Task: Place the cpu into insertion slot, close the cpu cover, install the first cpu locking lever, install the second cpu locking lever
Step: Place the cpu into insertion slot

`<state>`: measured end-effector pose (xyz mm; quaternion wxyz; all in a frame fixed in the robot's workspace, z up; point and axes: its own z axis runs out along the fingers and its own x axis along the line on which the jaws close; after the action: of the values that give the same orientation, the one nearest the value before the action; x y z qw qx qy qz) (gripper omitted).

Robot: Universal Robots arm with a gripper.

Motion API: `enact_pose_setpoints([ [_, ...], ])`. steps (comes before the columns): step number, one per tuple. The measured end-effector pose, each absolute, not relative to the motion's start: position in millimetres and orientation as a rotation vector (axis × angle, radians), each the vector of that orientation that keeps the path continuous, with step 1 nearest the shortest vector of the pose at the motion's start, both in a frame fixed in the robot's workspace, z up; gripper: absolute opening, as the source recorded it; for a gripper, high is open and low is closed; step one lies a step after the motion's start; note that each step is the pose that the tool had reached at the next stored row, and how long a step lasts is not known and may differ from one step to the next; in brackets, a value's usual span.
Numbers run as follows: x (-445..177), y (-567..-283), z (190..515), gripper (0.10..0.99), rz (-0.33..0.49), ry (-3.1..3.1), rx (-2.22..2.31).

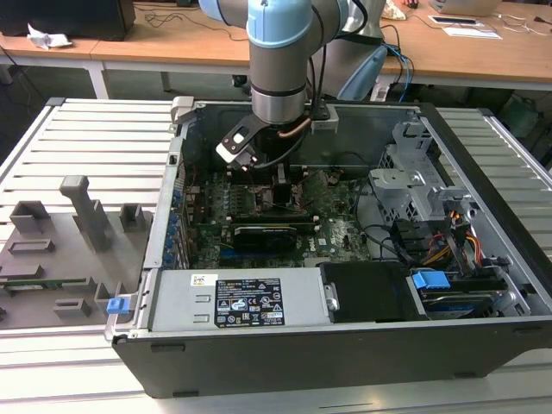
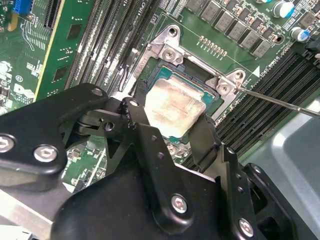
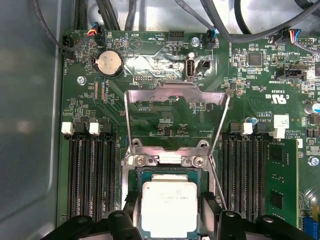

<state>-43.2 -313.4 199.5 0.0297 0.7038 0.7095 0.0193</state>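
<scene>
Exterior view first: the arm reaches down into the open computer case (image 1: 483,147) on the desk (image 1: 86,129). We find the gripper (image 1: 282,197) low over the green board (image 1: 341,228), at about twelve o'clock from the labelled power box (image 1: 246,302).

Second wrist view: there's the chip (image 2: 172,107), lying in the socket (image 2: 200,76). The jaws sit against two opposite edges of it, and by our reading they are open. One thin lever (image 2: 275,101) juts free beside the socket.

First wrist view: the chip (image 3: 169,207) sits square in its frame, and the cover (image 3: 176,95) stands wide open on its hinge just beyond. We call step one done. The cover is not yet shut, and with it up we judge both levers are yet to be hooked.
</scene>
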Motion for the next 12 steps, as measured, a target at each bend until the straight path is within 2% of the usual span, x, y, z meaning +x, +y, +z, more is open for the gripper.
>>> enact_pose_setpoints([
  [9,-42,-313,211,0.604,0.055,2.19,2.172],
  [10,-41,-313,211,0.588,0.053,2.191,2.174],
  [11,-40,-313,211,0.525,0.048,2.193,2.176],
  [12,-39,-313,211,0.525,0.045,2.195,2.177],
])
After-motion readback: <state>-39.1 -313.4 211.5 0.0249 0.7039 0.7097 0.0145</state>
